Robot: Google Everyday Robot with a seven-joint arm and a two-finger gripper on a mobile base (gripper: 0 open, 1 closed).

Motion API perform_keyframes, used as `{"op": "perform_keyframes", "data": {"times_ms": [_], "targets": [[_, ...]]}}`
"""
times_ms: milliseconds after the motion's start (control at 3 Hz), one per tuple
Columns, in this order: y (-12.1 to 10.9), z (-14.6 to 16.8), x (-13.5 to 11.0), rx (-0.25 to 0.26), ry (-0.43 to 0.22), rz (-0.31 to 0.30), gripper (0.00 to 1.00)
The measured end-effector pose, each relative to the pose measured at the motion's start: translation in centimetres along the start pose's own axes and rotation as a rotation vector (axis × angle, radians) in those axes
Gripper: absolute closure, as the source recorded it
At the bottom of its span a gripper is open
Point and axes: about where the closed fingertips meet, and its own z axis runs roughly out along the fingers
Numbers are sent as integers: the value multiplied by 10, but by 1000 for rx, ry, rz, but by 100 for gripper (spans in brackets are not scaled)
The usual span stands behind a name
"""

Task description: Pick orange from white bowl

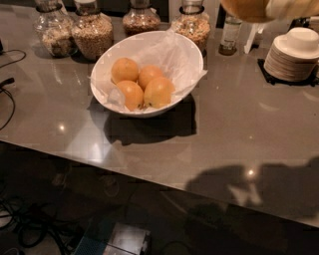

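Observation:
The orange (246,10) is at the very top edge of the camera view, only its lower part showing, high above the counter and to the right of the white bowl (188,52). My gripper (279,7) is shut on it; just a pale finger shows beside the fruit, the rest is out of view. The white bowl stands on the grey counter at centre left, lined with crumpled white paper. Several smaller oranges (144,87) lie in it.
Glass jars of grains (92,32) stand behind the bowl. A small bottle (230,35) and a stack of small white dishes (294,55) are at the back right. Cables (7,84) lie at the left. The counter's front edge (149,177) runs diagonally.

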Motion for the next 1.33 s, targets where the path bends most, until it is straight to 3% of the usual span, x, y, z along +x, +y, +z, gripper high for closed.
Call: {"op": "perform_keyframes", "data": {"times_ms": [667,1000,1333], "targets": [[38,27,-45,128,-66,-29,100],[72,40,-42,161,-129,-1,100],[108,54,-5,119,-172,77,100]]}}
